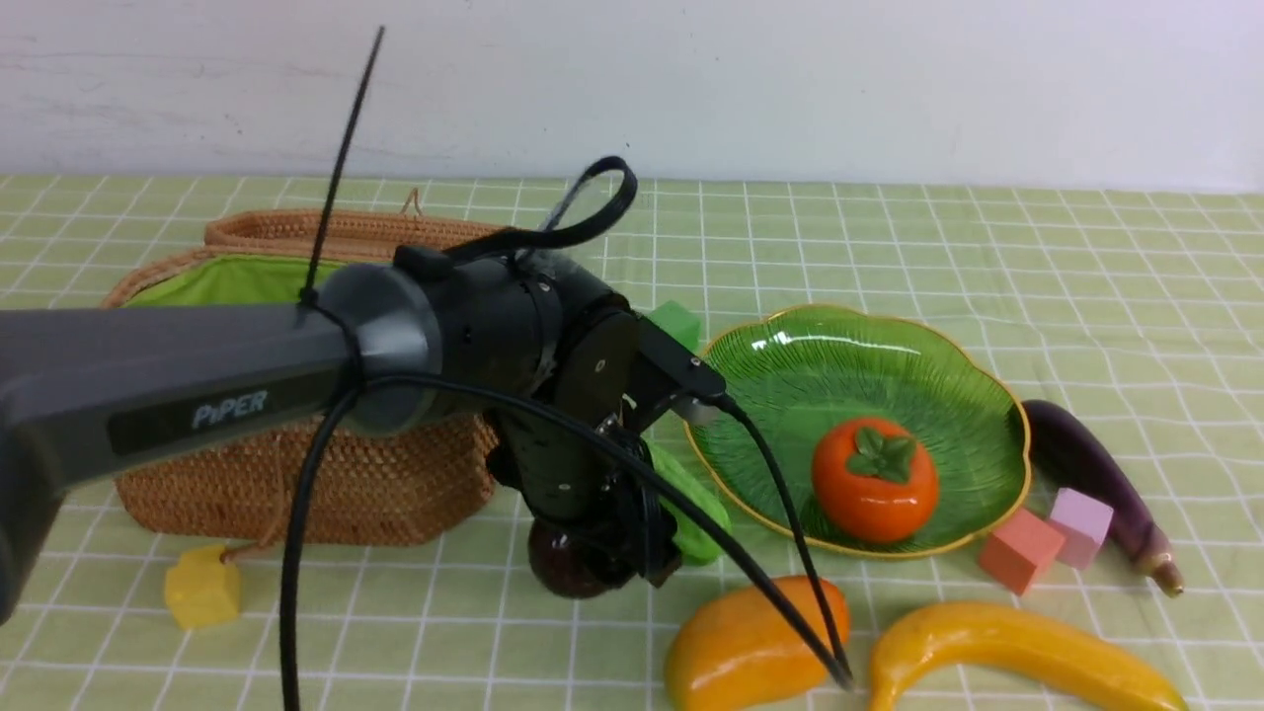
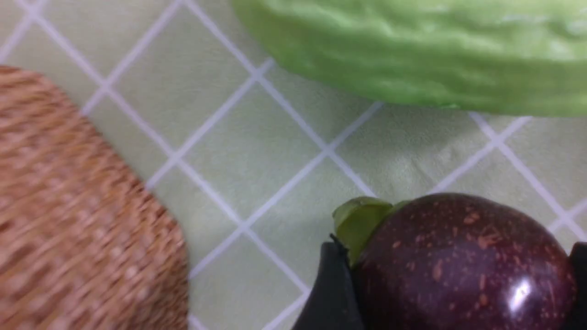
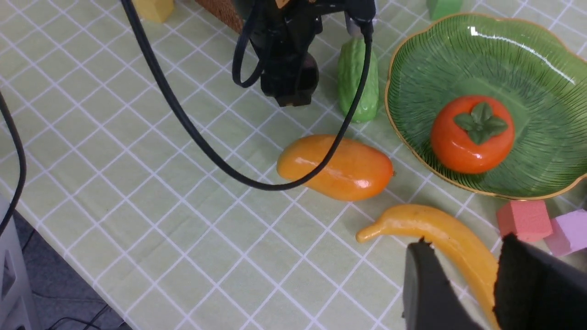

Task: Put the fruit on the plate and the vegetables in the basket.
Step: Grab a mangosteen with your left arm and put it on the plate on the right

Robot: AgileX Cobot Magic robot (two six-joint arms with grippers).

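Observation:
My left gripper reaches down in front of the basket and is shut on the dark purple ball, with a finger against each side of it. The bumpy green cucumber lies just beyond, beside the plate. An orange fruit with a green cap sits on the plate. The mango and the banana lie on the cloth near the front edge. The eggplant lies right of the plate. My right gripper hangs open above the banana, holding nothing.
A yellow cube sits in front of the basket and a green cube by the plate's back left edge. A red cube and a pink cube lie between plate and eggplant. The left arm's cable hangs over the mango.

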